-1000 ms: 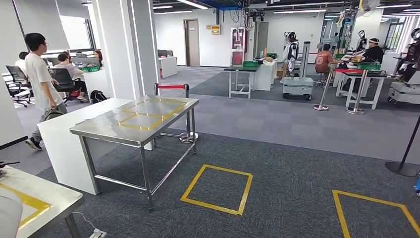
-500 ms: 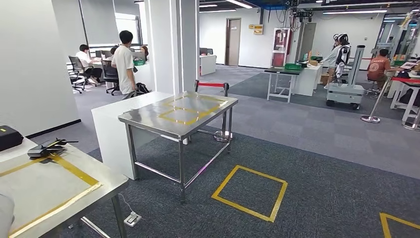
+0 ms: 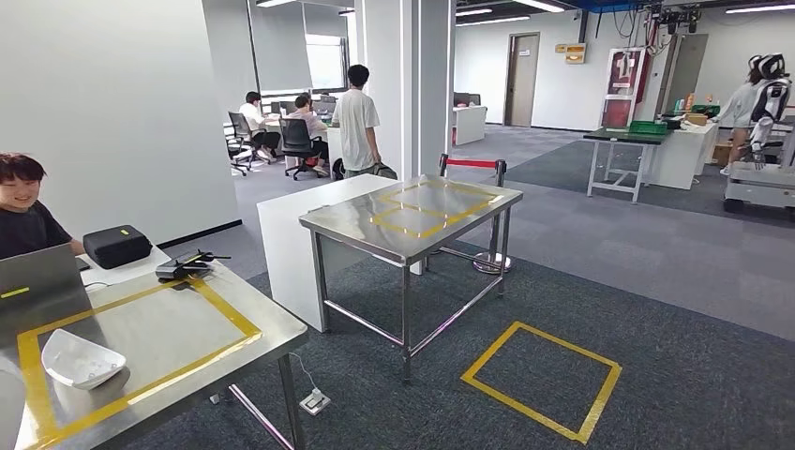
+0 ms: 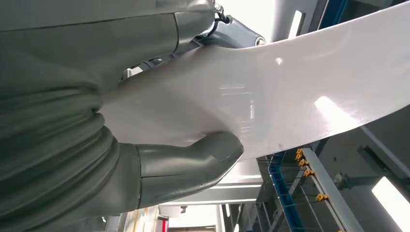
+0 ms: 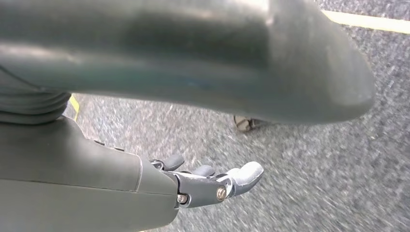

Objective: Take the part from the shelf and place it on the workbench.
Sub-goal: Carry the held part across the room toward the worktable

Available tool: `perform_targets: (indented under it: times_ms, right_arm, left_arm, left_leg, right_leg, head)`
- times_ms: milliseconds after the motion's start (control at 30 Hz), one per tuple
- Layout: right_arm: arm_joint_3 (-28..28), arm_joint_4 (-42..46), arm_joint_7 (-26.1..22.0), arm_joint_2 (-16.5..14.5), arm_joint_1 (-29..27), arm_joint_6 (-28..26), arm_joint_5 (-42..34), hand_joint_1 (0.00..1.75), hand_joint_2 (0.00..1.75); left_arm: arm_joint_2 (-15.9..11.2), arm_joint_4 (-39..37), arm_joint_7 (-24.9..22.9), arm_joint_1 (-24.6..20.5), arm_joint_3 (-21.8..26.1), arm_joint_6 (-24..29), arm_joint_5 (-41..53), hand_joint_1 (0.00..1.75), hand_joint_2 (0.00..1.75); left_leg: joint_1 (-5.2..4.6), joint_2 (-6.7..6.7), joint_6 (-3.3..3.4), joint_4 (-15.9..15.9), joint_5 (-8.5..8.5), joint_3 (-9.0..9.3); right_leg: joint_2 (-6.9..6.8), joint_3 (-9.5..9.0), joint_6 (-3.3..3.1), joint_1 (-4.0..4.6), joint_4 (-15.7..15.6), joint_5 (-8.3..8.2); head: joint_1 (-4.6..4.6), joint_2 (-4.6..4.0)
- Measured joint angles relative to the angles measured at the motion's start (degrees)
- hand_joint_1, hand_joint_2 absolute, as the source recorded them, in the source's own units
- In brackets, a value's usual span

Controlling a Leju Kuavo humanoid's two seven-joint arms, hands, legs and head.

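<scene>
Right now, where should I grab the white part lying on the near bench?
Probably pinch the white dish-shaped part at its rim, from above on the robot-facing edge: it seems to lie hollow-up and shallow, so the rim is the only lip.

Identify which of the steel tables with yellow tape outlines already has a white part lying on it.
The near steel table, beside the seated person: a white part lies inside its tape outline. The farther steel table's outline is bare.

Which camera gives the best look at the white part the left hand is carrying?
The left wrist view: the white part spans that picture, a smooth glossy curved panel with the left hand gripping it, thumb pressed under its edge. The head view catches perhaps a pale sliver at its lower left corner. The right wrist view shows carpet and the right hand, not the part.
</scene>
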State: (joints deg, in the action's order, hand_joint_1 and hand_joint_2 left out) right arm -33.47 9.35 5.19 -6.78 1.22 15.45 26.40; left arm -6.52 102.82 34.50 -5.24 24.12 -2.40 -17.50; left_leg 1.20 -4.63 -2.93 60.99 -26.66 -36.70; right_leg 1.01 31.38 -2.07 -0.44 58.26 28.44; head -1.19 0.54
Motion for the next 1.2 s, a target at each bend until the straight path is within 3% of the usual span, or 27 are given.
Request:
perform_targets:
  times_ms: [33, 67, 133, 167, 200, 267, 333, 367, 433, 500, 567, 633, 667, 700, 733, 800, 867, 933, 967, 1033, 1067, 1100, 1133, 1167, 1200]
  right_arm:
    - [0.0, 0.0, 0.0, 0.0, 0.0, -0.1, 0.0, 0.00, 0.00]
    - [-0.1, 0.0, 0.1, 0.0, -0.1, -0.1, 0.0, 0.00, 0.00]
    - [-0.2, 0.0, 0.3, 0.1, -0.1, -0.2, 0.0, 0.00, 0.00]
    - [-0.2, 0.0, 0.3, 0.1, -0.2, -0.2, 0.0, 0.00, 0.00]
    - [-0.2, 0.0, 0.3, 0.1, -0.1, -0.2, 0.0, 0.00, 0.00]
    - [-0.2, 0.0, 0.3, 0.1, -0.1, -0.3, 0.0, 0.00, 0.00]
    - [-0.3, 0.0, 0.6, 0.1, 0.0, -0.6, -0.2, 0.00, 0.00]
    - [-0.4, 0.0, 0.9, 0.1, 0.0, -0.8, -0.4, 0.00, 0.00]
    - [-0.4, 0.0, 1.8, 0.1, 0.2, -1.1, -0.5, 0.00, 0.00]
    - [-0.5, 0.0, 2.3, 0.2, 0.4, -1.2, -0.6, 0.00, 0.00]
    - [-0.5, 0.0, 2.4, 0.2, 0.4, -1.2, -0.6, 0.00, 0.00]
    - [-0.5, 0.0, 2.4, 0.2, 0.2, -1.2, -0.6, 0.00, 0.00]
    - [-0.5, 0.0, 2.4, 0.2, 0.1, -1.2, -0.6, 0.00, 0.00]
    - [-0.5, 0.0, 2.4, 0.2, 0.0, -1.2, -0.6, 0.00, 0.00]
    - [-0.6, 0.0, 2.4, 0.2, 0.0, -1.2, -0.6, 0.00, 0.00]
    - [-0.7, 0.0, 2.4, 0.2, 0.0, -1.2, -0.5, 0.00, 0.00]
    - [-0.9, 0.0, 2.4, 0.2, 0.1, -1.2, -0.5, 0.00, 0.00]
    - [-1.0, 0.0, 2.4, 0.2, 0.1, -1.2, -0.6, 0.00, 0.00]
    - [-1.0, 0.0, 2.4, 0.2, 0.1, -1.2, -0.6, 0.00, 0.00]
    - [-1.2, 0.0, 2.4, 0.2, 0.1, -1.2, -0.6, 0.00, 0.00]
    - [-1.3, 0.0, 2.4, 0.2, 0.1, -1.2, -0.6, 0.00, 0.00]
    - [-1.4, 0.0, 2.4, 0.2, 0.0, -1.2, -0.6, 0.00, 0.00]
    - [-1.4, 0.0, 2.4, 0.2, -0.1, -1.2, -0.6, 0.00, 0.00]
    - [-1.4, 0.0, 2.4, 0.2, -0.1, -1.2, -0.5, 0.00, 0.00]
    - [-1.5, 0.0, 2.4, 0.2, -0.1, -1.2, -0.5, 0.00, 0.00]
  left_arm:
    - [0.0, -0.1, 0.0, 0.0, 0.0, 0.0, 0.0, 1.75, 1.75]
    - [0.0, -0.1, -0.1, 0.0, 0.0, 0.0, 0.0, 1.75, 1.75]
    - [0.0, -0.4, -0.2, 0.1, -0.1, 0.0, -0.1, 1.75, 1.75]
    - [0.0, -0.6, -0.3, 0.1, -0.1, 0.0, -0.1, 1.75, 1.75]
    - [-0.1, -0.7, -0.3, 0.1, -0.1, 0.0, -0.1, 1.75, 1.75]
    - [-0.1, -0.8, -0.3, 0.0, -0.1, 0.0, -0.2, 1.75, 1.75]
    - [-0.2, -0.7, -0.3, 0.0, -0.1, -0.1, -0.2, 1.75, 1.75]
    - [-0.2, -0.7, -0.4, 0.0, -0.1, -0.1, -0.2, 1.75, 1.75]
    - [-0.3, -0.6, -0.6, 0.1, -0.2, -0.1, -0.2, 1.75, 1.75]
    - [-0.3, -0.6, -0.9, -0.1, -0.4, -0.2, -0.1, 1.75, 1.75]
    - [-0.2, -0.6, -0.9, -0.3, -1.0, -0.2, -0.1, 1.75, 1.75]
    - [-0.1, -0.7, -1.0, -0.3, -1.4, -0.2, -0.1, 1.75, 1.75]
    - [-0.1, -0.7, -1.0, -0.3, -1.5, -0.2, -0.1, 1.75, 1.75]
    - [-0.1, -0.7, -1.0, -0.3, -1.5, -0.2, -0.1, 1.75, 1.75]
    - [-0.1, -0.7, -1.0, -0.3, -1.5, -0.2, -0.1, 1.75, 1.75]
    - [-0.1, -0.7, -1.0, -0.4, -1.6, -0.2, -0.1, 1.75, 1.75]
    - [-0.1, -0.7, -1.0, -0.4, -1.7, -0.2, -0.1, 1.75, 1.75]
    - [-0.1, -0.7, -1.0, -0.4, -1.7, -0.2, -0.1, 1.75, 1.75]
    - [-0.2, -0.7, -1.0, -0.4, -1.7, -0.2, -0.1, 1.75, 1.75]
    - [-0.3, -0.7, -1.0, -0.6, -1.8, -0.2, -0.1, 1.75, 1.75]
    - [-0.3, -0.7, -1.0, -0.7, -1.8, -0.2, -0.1, 1.75, 1.75]
    - [-0.4, -0.8, -1.0, -0.7, -1.8, -0.2, -0.1, 1.75, 1.75]
    - [-0.3, -0.9, -1.0, -0.7, -1.8, -0.2, -0.1, 1.75, 1.75]
    - [-0.3, -1.0, -1.0, -0.7, -1.8, -0.2, -0.1, 1.75, 1.75]
    - [-0.3, -1.0, -1.0, -0.7, -1.8, -0.2, -0.1, 1.75, 1.75]
  left_leg:
    - [-0.07, 2.15, -0.10, 2.8, -1.72, -1.17]
    - [-0.11, 3.43, -0.26, 6.4, -3.68, -2.68]
    - [-0.05, 4.09, -0.57, 12.0, -5.99, -4.82]
    - [-0.05, 4.23, -0.66, 12.2, -5.67, -4.57]
    - [-0.05, 4.57, -0.71, 10.5, -4.50, -3.31]
    - [-0.26, 7.11, -0.55, 3.2, -1.69, 1.03]
    - [-0.56, 9.03, 0.35, -1.4, -0.65, 3.55]
    - [-0.71, 8.94, 0.88, -1.8, -0.81, 3.61]
    - [-0.56, 7.36, 1.74, -1.8, -0.51, 3.35]
    - [-0.28, 6.08, 2.37, -2.0, -0.21, 3.19]
    - [-0.10, 4.87, 2.82, -2.0, 0.02, 2.91]
    - [-0.09, 3.37, 2.99, -2.0, 0.20, 2.58]
    - [-0.08, 2.55, 2.96, -1.9, 0.28, 2.48]
    - [-0.05, 1.73, 2.87, -1.9, 0.37, 2.44]
    - [0.01, 0.90, 2.73, -1.9, 0.45, 2.43]
    - [0.07, -0.60, 2.21, -1.8, 0.63, 2.28]
    - [0.08, -1.92, 1.40, -1.9, 0.94, 1.94]
    - [0.20, -2.99, 0.56, -2.2, 1.40, 1.61]
    - [0.19, -2.39, 0.29, -2.0, 1.32, 1.33]
    - [0.00, 0.77, -0.06, 1.4, -0.75, -0.45]
    - [-0.10, 2.62, -0.19, 4.8, -2.69, -1.98]
    - [-0.10, 3.63, -0.34, 8.8, -4.65, -3.70]
    - [-0.09, 4.08, -0.44, 12.2, -6.00, -5.03]
    - [-0.08, 4.25, -0.44, 13.7, -6.31, -5.45]
    - [-0.11, 4.41, -0.34, 12.7, -5.50, -4.62]
  right_leg:
    - [-0.83, 0.00, -0.27, 0.02, -0.2, -0.10]
    - [-1.59, 0.05, -0.44, 0.08, -0.2, -0.10]
    - [-3.27, 0.15, -0.53, 0.18, -0.2, -0.06]
    - [-4.13, 0.17, -0.53, 0.19, -0.1, -0.02]
    - [-4.96, 0.16, -0.47, 0.19, -0.1, 0.04]
    - [-6.43, 0.08, -0.14, 0.34, 0.3, 0.36]
    - [-7.65, 0.05, 0.41, 0.74, 0.8, 0.76]
    - [-8.26, 0.01, 0.64, 0.95, 0.8, 0.88]
    - [-8.92, -0.18, 1.18, 0.96, 0.9, 1.11]
    - [-6.10, 0.43, 1.93, 0.64, 2.9, 2.60]
    - [-2.31, 3.41, 2.41, 0.37, 9.3, 6.17]
    - [-1.34, 6.97, 2.47, 0.34, 16.3, 8.84]
    - [-1.26, 7.59, 2.40, 0.32, 17.3, 8.60]
    - [-1.10, 7.04, 2.28, 0.29, 16.0, 7.21]
    - [-0.59, 5.43, 2.12, 0.21, 12.6, 5.07]
    - [2.22, 1.80, 1.91, -0.04, 4.7, 1.72]
    - [3.75, 0.39, 1.83, -0.04, 1.3, 0.88]
    - [2.31, 0.36, 1.29, 0.07, 1.1, 0.58]
    - [1.56, 0.30, 0.84, 0.05, 0.8, 0.38]
    - [-0.10, 0.25, -0.02, -0.06, 0.4, 0.02]
    - [-0.90, 0.29, -0.23, 0.06, 0.3, 0.01]
    - [-1.74, 0.35, -0.36, 0.19, 0.4, 0.03]
    - [-2.62, 0.40, -0.43, 0.33, 0.4, 0.07]
    - [-3.48, 0.42, -0.48, 0.46, 0.4, 0.10]
    - [-4.32, 0.42, -0.51, 0.58, 0.5, 0.15]
  head:
    - [0.07, 0.00]
    - [0.15, 0.00]
    - [0.16, 0.01]
    - [0.17, 0.00]
    - [0.18, 0.00]
    - [0.21, 0.00]
    - [0.20, 0.01]
    - [0.18, 0.01]
    - [0.11, 0.01]
    - [0.05, 0.01]
    - [-0.03, 0.01]
    - [-0.08, 0.00]
    - [-0.09, 0.00]
    - [-0.10, -0.01]
    - [-0.11, 0.00]
    - [-0.13, 0.00]
    - [-0.11, -0.01]
    - [-0.09, -0.01]
    - [-0.04, 0.00]
    - [0.09, 0.01]
    - [0.17, 0.00]
    - [0.20, 0.00]
    - [0.20, 0.00]
    - [0.21, 0.00]
    - [0.21, 0.00]
